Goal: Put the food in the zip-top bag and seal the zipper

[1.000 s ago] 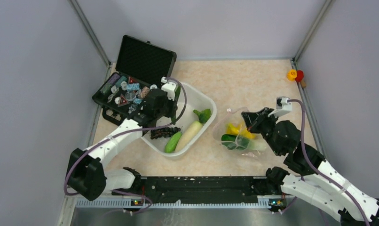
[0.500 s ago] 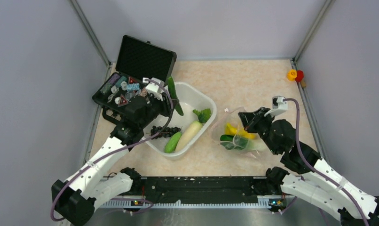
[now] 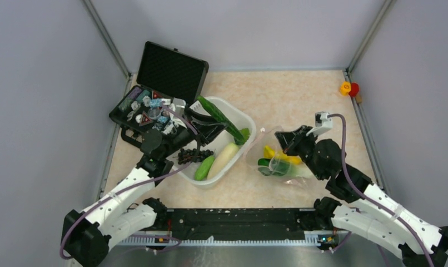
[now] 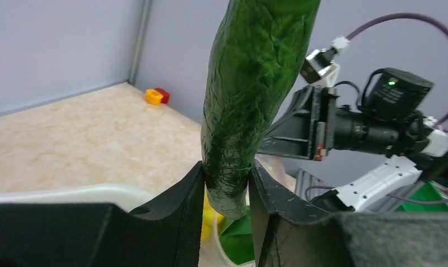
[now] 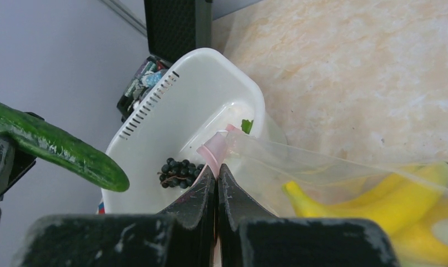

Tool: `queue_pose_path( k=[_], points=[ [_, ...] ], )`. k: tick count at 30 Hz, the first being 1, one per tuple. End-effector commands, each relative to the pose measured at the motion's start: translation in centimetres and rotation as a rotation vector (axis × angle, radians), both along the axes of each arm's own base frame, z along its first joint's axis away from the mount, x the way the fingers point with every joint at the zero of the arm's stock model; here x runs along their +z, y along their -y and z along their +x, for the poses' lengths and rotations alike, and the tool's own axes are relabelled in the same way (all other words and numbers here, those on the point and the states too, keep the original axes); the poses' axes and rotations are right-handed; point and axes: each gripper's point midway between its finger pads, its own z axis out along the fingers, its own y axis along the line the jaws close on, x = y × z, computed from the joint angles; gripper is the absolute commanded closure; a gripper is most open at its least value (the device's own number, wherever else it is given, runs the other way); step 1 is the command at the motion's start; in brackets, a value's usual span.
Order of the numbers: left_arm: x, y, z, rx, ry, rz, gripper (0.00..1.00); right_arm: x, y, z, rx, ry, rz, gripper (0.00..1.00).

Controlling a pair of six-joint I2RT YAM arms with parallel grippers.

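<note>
My left gripper (image 3: 206, 123) is shut on a dark green cucumber (image 3: 227, 123), holding it tilted above the white tub (image 3: 239, 113). In the left wrist view the cucumber (image 4: 255, 83) rises from between the fingers (image 4: 226, 183). In the tub lie a white radish (image 3: 224, 157), a lighter cucumber (image 3: 204, 167) and dark grapes (image 3: 191, 154). To the right, the zip-top bag (image 3: 288, 169) holds yellow bananas (image 3: 280, 154) and a green-leafed piece (image 3: 269, 166). My right gripper (image 5: 217, 169) is shut on the bag's pink zipper strip (image 5: 213, 150), lifting the mouth toward the tub.
An open black case (image 3: 149, 111) with small trinkets stands at the back left, touching the tub. A yellow and red toy (image 3: 348, 88) sits in the back right corner. Grey walls close in the table on three sides.
The left arm has lifted the cucumber out of the tub and tipped it from upright to slanting right, toward the bag. The right gripper has drawn the bag's mouth slightly left.
</note>
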Motion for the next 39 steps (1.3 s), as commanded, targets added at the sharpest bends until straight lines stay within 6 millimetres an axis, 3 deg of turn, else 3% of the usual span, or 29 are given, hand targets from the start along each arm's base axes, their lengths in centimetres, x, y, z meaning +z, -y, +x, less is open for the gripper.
queue_pose_path(
  k=[1,8,17,22,27,29,34,39],
  points=[
    [3.7,1.3,-3.0,-0.118,0.119,-0.134,0.65,1.5,-1.2,-0.1,0.04,0.034,0.088,1.0],
    [2.5,5.1,-4.2,-0.126,0.156,-0.135,0.65,3.0,-2.3,-0.4,0.085,0.065,0.163,1.0],
    [-1.2,6.5,-1.8,0.004,0.102,-0.105,0.67,5.0,-2.2,-0.9,0.104,0.103,0.226,1.0],
    [-1.3,7.4,-1.6,0.007,0.11,-0.103,0.66,5.6,-2.1,-1.2,0.115,0.118,0.258,1.0],
    [-1.9,10.1,-1.7,-0.022,0.142,-0.053,0.63,5.5,-2.1,-1.2,0.11,0.115,0.263,1.0],
    [-2.3,11.0,-1.8,-0.029,0.157,-0.024,0.6,5.5,-1.8,-1.1,0.094,0.116,0.267,1.0],
    [-3.7,11.1,-1.7,-0.015,0.161,0.04,0.3,5.9,-0.7,-0.9,0.045,0.125,0.27,1.0],
    [-3.5,10.4,-1.8,-0.002,0.165,0.119,0.26,5.5,0.4,-0.9,0.001,0.122,0.274,1.0]
  ],
)
